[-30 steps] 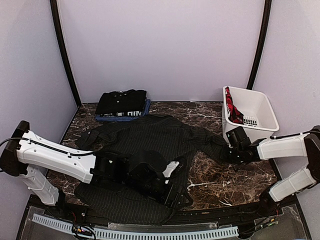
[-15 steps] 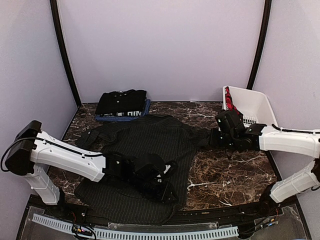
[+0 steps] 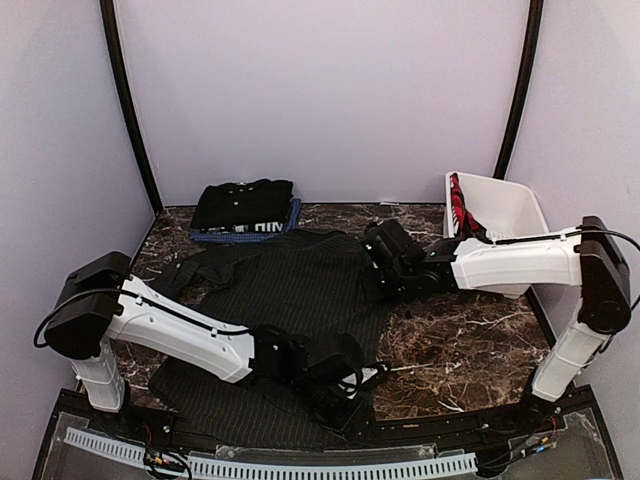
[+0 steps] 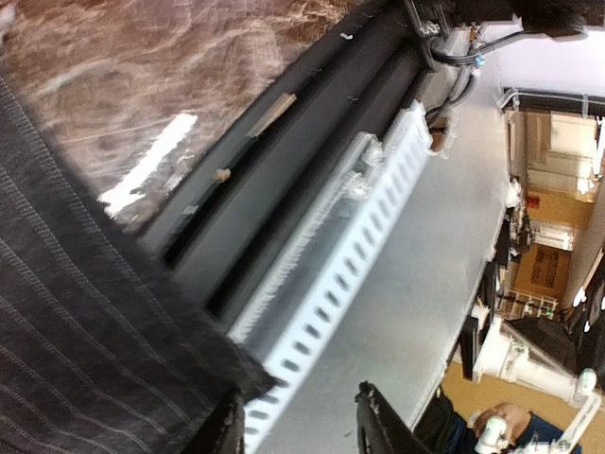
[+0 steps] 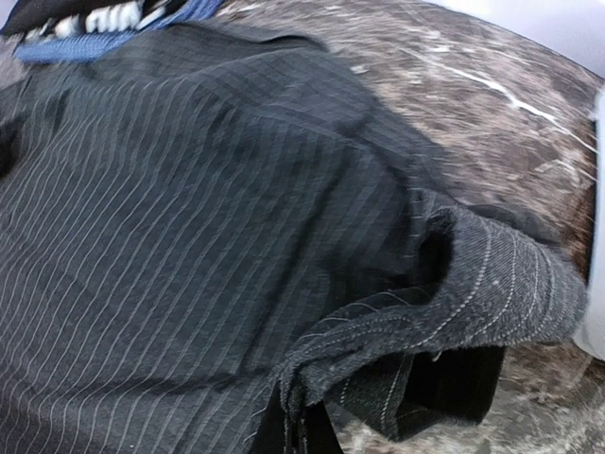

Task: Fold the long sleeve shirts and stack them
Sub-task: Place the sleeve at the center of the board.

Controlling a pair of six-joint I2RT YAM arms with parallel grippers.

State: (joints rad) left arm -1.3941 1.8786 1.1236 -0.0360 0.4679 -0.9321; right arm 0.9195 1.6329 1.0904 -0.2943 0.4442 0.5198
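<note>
Black pinstriped shirt [image 3: 300, 285] lies lengthwise, collar far, hem near; right jaws pinch its fabric, left jaws' state unclear.

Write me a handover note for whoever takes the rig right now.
Right gripper: shut on the pinstriped shirt, its sleeve held over the body.
Left gripper: at that shirt's near hem, jaws partly apart, grip unclear.
That shirt lies spread on the marble table. The folded black shirt sits on the blue lettered shirt, back left. The white basket, back right, holds red-and-black cloth.
Done: two shirts stacked. Left: finish folding the pinstriped one, then stack it.
</note>
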